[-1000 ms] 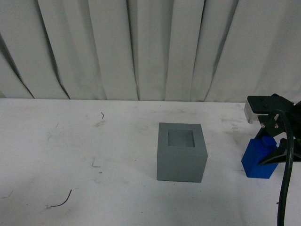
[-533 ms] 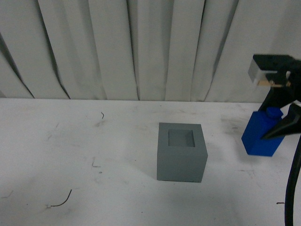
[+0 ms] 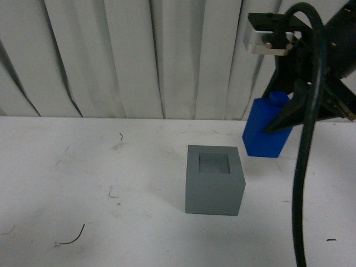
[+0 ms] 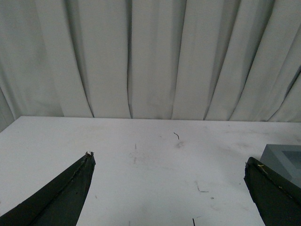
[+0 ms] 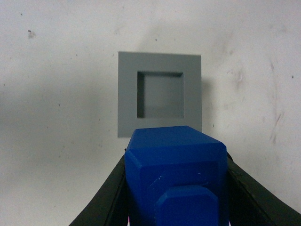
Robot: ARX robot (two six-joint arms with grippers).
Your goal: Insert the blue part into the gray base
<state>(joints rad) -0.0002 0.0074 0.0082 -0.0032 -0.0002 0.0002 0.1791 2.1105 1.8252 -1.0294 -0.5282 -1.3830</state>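
The gray base (image 3: 214,181) is a cube with a square recess in its top, standing on the white table. My right gripper (image 3: 286,114) is shut on the blue part (image 3: 266,130) and holds it in the air, above and to the right of the base. In the right wrist view the blue part (image 5: 176,179) sits between the black fingers (image 5: 101,200), with the gray base (image 5: 160,94) just beyond it. My left gripper (image 4: 167,162) is open and empty over bare table; a corner of the gray base (image 4: 284,157) shows by one finger.
The white table (image 3: 83,178) has small dark scuffs and a thin dark wire scrap (image 3: 72,238) near the front left. A white pleated curtain (image 3: 122,55) hangs behind the table. The right arm's black cable (image 3: 303,167) hangs down at the right.
My right gripper has lifted the blue part off the table and carried it up and left, toward the gray base. The base has not moved.
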